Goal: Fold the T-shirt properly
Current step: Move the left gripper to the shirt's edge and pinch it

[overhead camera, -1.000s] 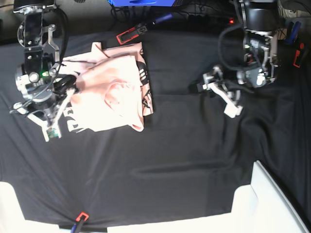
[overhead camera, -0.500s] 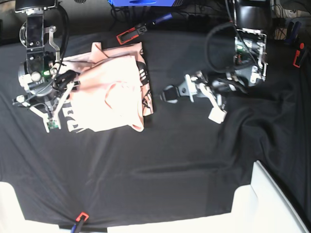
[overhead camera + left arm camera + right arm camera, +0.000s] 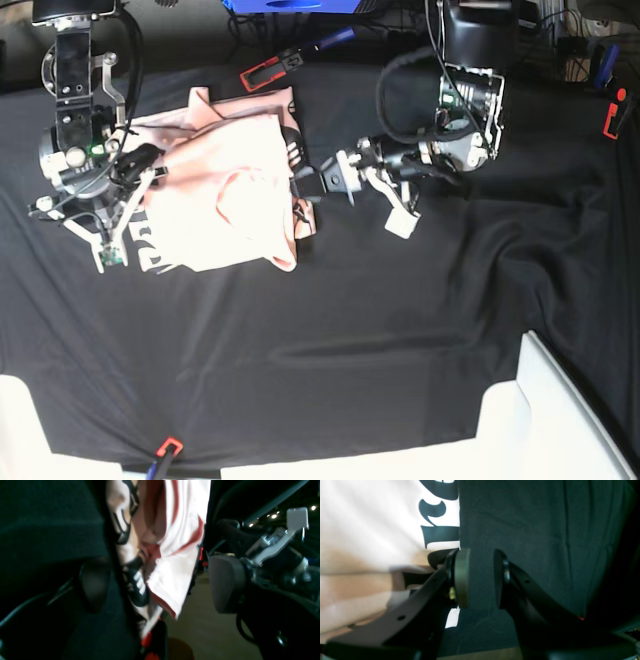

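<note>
While the T-shirt is lying lengthwise up the desk, the left gripper is reaching its right edge with fingers spread wide; the right gripper, narrowly parted and empty, is flanking its left edge.

Two arms, black housings with silver metal brackets, black cables looping off both. Right arm: green light lit on round joint, small green circuit board at lower end, white struts. Left arm: boxy black body, thick cable arc, white plastic parts near wrist. Right gripper: black finger arms with small screw holes, narrow flat pads grey-edged. Left gripper: rounded dark pads, white bracket behind.
</note>
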`<control>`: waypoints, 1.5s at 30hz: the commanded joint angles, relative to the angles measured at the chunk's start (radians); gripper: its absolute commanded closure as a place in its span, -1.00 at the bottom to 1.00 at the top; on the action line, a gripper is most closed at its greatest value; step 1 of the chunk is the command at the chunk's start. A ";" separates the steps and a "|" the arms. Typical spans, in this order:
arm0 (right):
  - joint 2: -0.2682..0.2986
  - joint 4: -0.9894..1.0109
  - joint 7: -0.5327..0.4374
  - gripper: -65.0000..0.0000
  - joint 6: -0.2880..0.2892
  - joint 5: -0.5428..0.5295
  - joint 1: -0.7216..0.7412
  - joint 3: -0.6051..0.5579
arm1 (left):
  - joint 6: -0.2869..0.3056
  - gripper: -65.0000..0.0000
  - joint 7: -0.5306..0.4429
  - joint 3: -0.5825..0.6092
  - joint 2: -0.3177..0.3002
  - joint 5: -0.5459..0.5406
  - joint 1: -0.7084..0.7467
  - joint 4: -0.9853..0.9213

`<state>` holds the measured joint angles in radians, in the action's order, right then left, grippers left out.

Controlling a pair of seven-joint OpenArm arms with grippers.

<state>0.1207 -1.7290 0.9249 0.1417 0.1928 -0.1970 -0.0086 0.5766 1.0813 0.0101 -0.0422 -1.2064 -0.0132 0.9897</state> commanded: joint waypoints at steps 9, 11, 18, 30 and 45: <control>0.006 -0.015 -0.016 0.53 -0.004 0.007 0.009 0.002 | 0.009 -0.86 -0.082 0.215 -0.006 -0.023 -0.121 -0.117; 0.006 -0.015 -0.016 0.53 -0.004 0.007 0.009 0.002 | 0.009 -0.86 -0.082 0.245 0.001 -0.023 -0.150 -0.163; 0.006 -0.015 -0.016 0.54 -0.004 0.007 0.009 0.003 | 0.009 -0.86 -0.082 0.340 0.049 -0.023 -0.215 -0.213; 0.006 -0.015 -0.016 0.54 -0.004 0.007 0.009 0.003 | 0.009 -0.73 -0.080 0.383 0.061 -0.023 -0.233 -0.214; 0.006 -0.016 -0.017 0.54 -0.004 0.007 -0.011 0.003 | 0.009 0.47 -0.148 0.385 0.066 -0.023 -0.261 -0.361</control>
<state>0.1200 -1.7290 0.9245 0.1417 0.1925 -0.2192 -0.0086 0.5999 0.9474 0.3946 0.0204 -1.2499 -0.2710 0.6334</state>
